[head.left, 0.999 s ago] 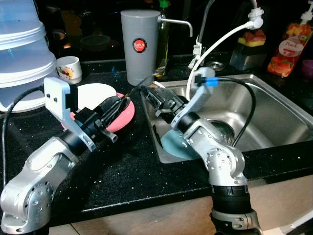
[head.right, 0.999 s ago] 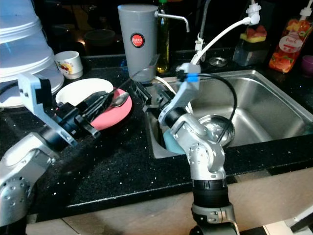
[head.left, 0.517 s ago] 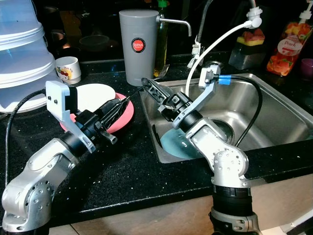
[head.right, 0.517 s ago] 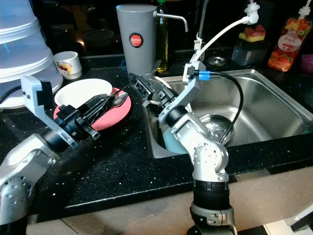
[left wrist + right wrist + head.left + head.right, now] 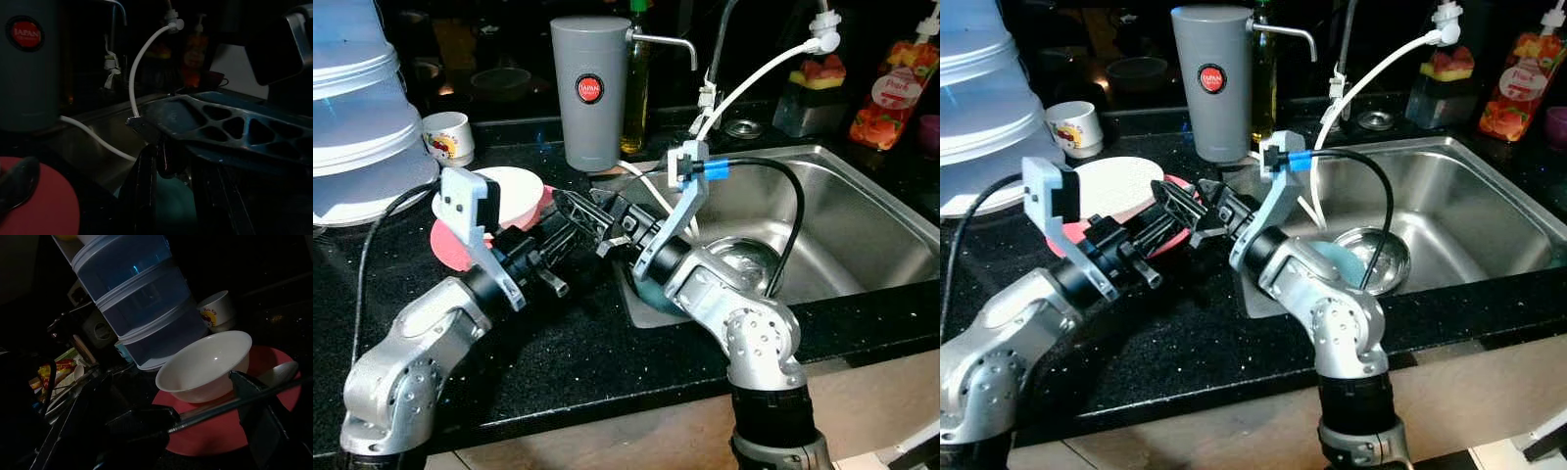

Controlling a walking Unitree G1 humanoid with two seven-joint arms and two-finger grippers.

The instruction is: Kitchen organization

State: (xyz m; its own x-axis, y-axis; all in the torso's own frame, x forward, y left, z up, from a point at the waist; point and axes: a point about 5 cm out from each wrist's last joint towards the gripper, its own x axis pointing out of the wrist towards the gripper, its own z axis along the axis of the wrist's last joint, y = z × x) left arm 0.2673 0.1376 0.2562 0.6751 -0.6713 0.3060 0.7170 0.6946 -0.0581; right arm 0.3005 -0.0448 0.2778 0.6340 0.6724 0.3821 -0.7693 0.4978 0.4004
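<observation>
A white bowl (image 5: 514,191) sits on a pink plate (image 5: 448,243) on the black counter, left of the sink. The spoon (image 5: 281,374) has its bowl over the plate, and a fork is in my left gripper (image 5: 563,250), which is shut on it. My right gripper (image 5: 1185,208) has reached across from the sink side and meets the left one just right of the plate. It is open, with one finger (image 5: 254,404) crossing the fork handle and the other well apart. That lattice finger (image 5: 220,122) also crosses the left wrist view.
A tall grey canister (image 5: 590,93) stands behind the plate. Stacked blue-white containers (image 5: 362,108) and a small mug (image 5: 450,137) are at the back left. The steel sink (image 5: 871,206) holds a teal plate (image 5: 1342,259) and a metal bowl (image 5: 1383,257). A white hose (image 5: 754,73) arcs over it.
My right gripper swung left from the sink's left rim over the counter to the fork in my left gripper. The left arm shifted a little to the right.
</observation>
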